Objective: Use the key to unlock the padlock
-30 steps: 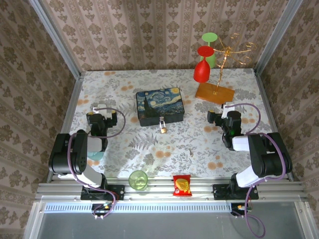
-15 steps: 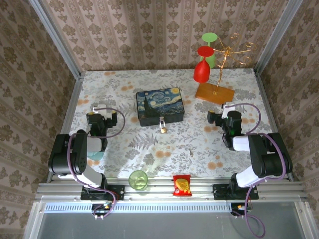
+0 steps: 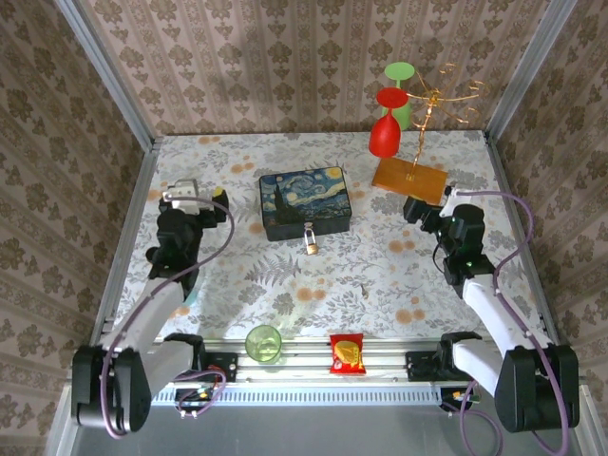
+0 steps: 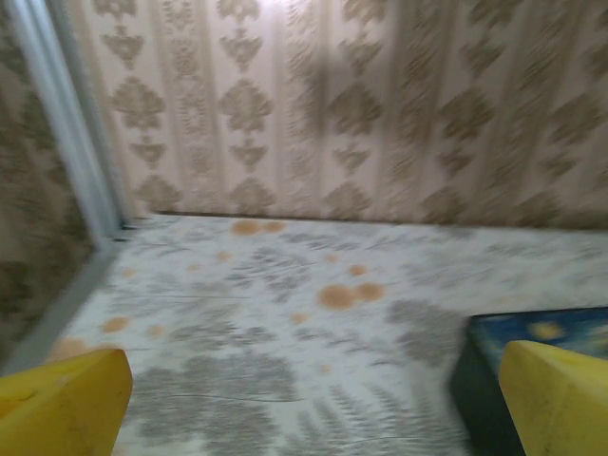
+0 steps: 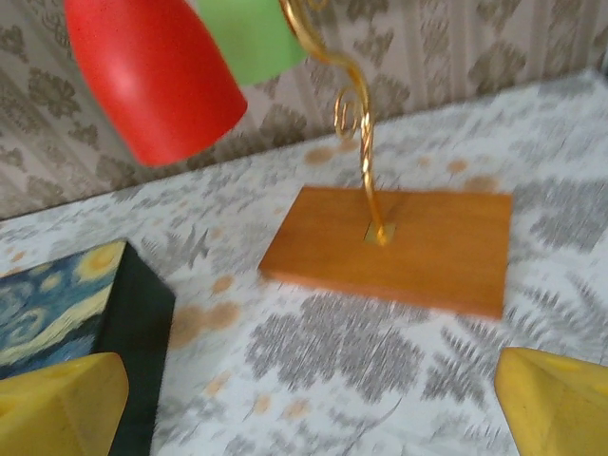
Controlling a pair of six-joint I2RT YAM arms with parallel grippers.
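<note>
Beige damask wallpaper (image 3: 285, 66) encloses floral tablecloth (image 3: 380, 275); padlock (image 3: 311, 241) at painted box (image 3: 306, 200) front.

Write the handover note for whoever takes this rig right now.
The left gripper: fingers open, holding nothing, left of the starry-night box.
The right gripper: fingers open, holding nothing, near the wooden base of the glass stand.
The padlock: at the box's near edge, touched by neither arm.
The key: I cannot make it out.
Done: nothing that shows.
Left: find and grasp the key, insert it, turn it, open the padlock.
</note>
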